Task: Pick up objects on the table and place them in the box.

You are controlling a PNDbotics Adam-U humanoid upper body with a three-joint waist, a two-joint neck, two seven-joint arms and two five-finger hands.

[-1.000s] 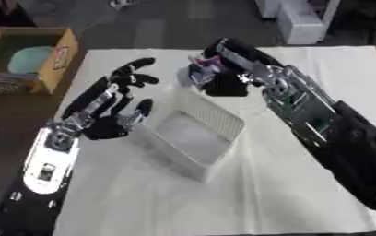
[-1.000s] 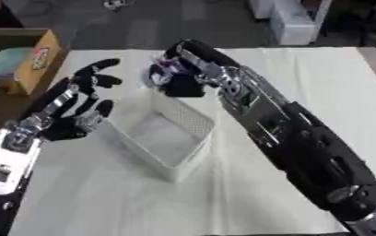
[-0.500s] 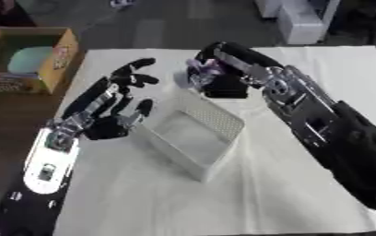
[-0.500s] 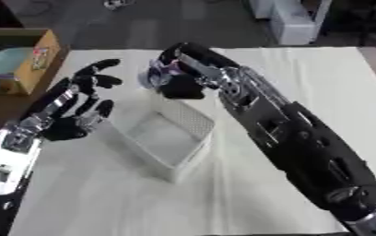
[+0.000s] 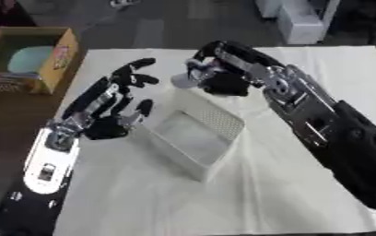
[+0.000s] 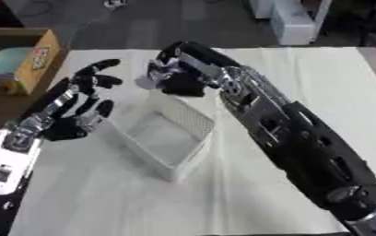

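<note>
A white mesh box (image 5: 193, 136) stands askew in the middle of the white-covered table. My right hand (image 5: 220, 77) hovers over the box's far corner, fingers curled round a small pale grey and purple object (image 5: 188, 79). To the left of the box my left hand (image 5: 114, 107) is held open, fingers spread, close beside its left wall. Nothing shows inside the box.
A cardboard carton (image 5: 28, 61) holding a pale green item stands off the table's far left corner. A white cabinet (image 5: 302, 19) stands on the floor beyond the far edge. White cloth (image 5: 223, 198) covers the table in front of the box.
My right hand has moved a little to the left with the small object, nearer over the box's far corner. The left hand has hardly moved.
</note>
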